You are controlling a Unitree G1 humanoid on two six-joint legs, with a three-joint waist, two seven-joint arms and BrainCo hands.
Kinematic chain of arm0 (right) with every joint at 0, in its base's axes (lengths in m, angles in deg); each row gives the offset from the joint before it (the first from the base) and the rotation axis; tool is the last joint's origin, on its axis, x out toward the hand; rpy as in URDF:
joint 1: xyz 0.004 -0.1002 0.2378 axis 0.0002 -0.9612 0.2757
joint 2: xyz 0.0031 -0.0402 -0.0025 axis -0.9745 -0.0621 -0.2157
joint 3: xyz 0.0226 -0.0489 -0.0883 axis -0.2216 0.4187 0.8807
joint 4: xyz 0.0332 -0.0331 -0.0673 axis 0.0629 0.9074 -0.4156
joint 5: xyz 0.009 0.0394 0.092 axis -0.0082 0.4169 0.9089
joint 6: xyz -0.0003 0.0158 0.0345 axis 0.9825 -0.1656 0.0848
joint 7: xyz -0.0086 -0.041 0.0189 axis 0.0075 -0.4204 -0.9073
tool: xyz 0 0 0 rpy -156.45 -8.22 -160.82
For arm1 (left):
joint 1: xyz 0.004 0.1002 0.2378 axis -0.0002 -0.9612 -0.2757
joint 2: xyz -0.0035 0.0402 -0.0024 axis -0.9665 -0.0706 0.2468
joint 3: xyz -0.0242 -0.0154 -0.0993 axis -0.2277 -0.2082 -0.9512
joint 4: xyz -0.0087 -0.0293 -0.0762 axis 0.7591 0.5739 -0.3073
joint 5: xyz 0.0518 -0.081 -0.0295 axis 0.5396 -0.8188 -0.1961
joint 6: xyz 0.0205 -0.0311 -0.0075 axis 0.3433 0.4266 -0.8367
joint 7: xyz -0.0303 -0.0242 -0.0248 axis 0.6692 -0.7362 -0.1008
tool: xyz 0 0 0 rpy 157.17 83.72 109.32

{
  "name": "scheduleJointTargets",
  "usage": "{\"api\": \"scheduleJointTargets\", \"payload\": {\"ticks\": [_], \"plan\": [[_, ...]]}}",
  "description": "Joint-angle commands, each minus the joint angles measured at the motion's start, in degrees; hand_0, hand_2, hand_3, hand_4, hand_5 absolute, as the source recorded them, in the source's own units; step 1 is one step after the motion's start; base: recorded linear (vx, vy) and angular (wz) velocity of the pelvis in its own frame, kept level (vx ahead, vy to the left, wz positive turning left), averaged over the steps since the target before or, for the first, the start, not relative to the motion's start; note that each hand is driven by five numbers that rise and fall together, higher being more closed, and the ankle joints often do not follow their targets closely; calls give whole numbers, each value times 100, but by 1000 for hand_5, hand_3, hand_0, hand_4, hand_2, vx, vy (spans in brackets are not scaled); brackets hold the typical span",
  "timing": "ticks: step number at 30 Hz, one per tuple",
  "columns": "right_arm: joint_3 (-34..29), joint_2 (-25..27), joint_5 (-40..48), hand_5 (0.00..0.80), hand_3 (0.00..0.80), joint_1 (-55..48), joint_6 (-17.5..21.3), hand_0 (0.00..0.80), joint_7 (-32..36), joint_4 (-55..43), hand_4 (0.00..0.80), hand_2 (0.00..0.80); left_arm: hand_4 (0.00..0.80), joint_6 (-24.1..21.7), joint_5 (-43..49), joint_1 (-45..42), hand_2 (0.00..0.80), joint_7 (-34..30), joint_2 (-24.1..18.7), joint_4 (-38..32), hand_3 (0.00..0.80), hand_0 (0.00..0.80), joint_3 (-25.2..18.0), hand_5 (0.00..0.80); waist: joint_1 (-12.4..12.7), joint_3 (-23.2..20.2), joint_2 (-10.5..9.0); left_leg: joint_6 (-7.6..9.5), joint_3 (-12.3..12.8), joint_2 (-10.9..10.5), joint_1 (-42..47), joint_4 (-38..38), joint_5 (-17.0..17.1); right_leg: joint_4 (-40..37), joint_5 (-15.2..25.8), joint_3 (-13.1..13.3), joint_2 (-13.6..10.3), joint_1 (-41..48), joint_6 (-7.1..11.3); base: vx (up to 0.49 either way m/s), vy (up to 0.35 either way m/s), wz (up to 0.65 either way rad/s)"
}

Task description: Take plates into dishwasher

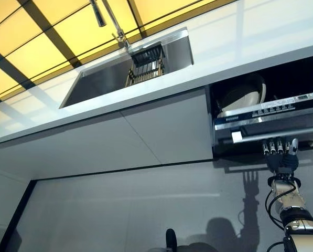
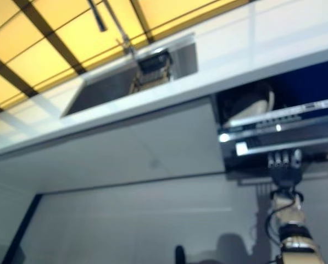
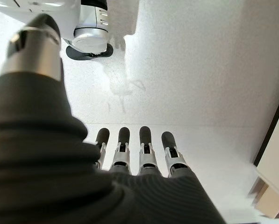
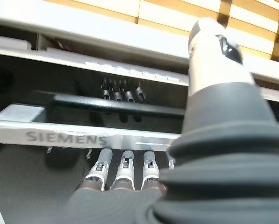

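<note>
The right hand point(image 1: 280, 148) reaches up to the dishwasher door point(image 1: 269, 123), which stands slightly ajar under the right end of the white counter point(image 1: 161, 86). Its fingers point(image 4: 124, 169) are straight and relaxed, tips at the door's handle bar point(image 4: 116, 105), holding nothing. A pale plate point(image 1: 243, 94) already shows in the dark opening above the door's top edge, inside the dishwasher. The left hand point(image 3: 134, 158) hangs low over the floor, fingers straight, empty.

The risk, as I judge it, lies in the contact: the fingertips sit at the lower edge of the handle bar without curling round it, so a pull could slip off, or a push could shut the door on the load. The sink point(image 1: 130, 65) further left along the counter holds a rack point(image 1: 144, 65); whether more plates wait there cannot be made out.
</note>
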Motion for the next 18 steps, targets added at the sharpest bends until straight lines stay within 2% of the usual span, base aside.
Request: {"api": "scheduleJointTargets", "payload": {"ticks": [1, 4, 7, 9, 12, 13, 18], "plan": [[111, -123, -432, 0, 0, 1023, -147, 0, 371, -814, 0, 0, 0, -49, 155, 489, 0, 87, -566, 221, 0, 0, -46, 0, 127, 28, -508, -118, -91, -17, 137, 288, -606, -785, 735, -326, 651, 38, -699, 26, -31, 16], [93, -128, -608, 0, 0, 960, -162, 0, 242, -751, 0, 0, 0, 1, 138, 521, 0, 102, -587, 209, 0, 0, -55, 0, 109, 5, -553, -122, -71, 7, 151, 239, -579, -852, 781, -315, 681, 54, -681, -5, -28, 13], [95, -94, -1209, 0, 0, 861, -209, 0, -77, -639, 0, 0, 0, 50, 132, 544, 0, 119, -606, 203, 0, 0, -87, 0, 85, -25, -636, -136, -43, 37, 173, 160, -556, -968, 848, -311, 725, 81, -644, 12, -47, 5], [187, -66, -2044, 0, 0, 711, -303, 0, -494, -446, 0, 0, 0, 99, 110, 578, 0, 142, -650, 213, 0, 0, -130, 0, 49, -69, -746, -149, 10, 77, 226, 35, -514, -1105, 917, -289, 779, 120, -605, 19, -72, 6], [220, -35, -2608, 0, 0, 490, -483, 0, -705, -176, 0, 0, 0, 92, 108, 566, 0, 147, -691, 240, 0, 0, -193, 0, 19, -146, -891, -168, 63, 141, 289, -110, -474, -1275, 996, -274, 847, 173, -563, 20, -80, 4], [261, -45, -2759, 0, 0, 310, -568, 0, -748, -59, 0, 0, 0, 78, 108, 556, 0, 187, -711, 249, 0, 0, -226, 0, 5, -204, -993, -173, 85, 178, 345, -213, -456, -1394, 1043, -252, 895, 222, -547, 25, -67, -2], [278, -216, -2766, 0, 0, -172, -650, 0, -617, -11, 0, 0, 0, 89, 105, 555, 0, 250, -740, 258, 0, 0, -314, 0, -57, -405, -1167, -193, 175, 266, 523, -391, -449, -1629, 1115, -240, 980, 375, -504, 50, -35, -12]]}}
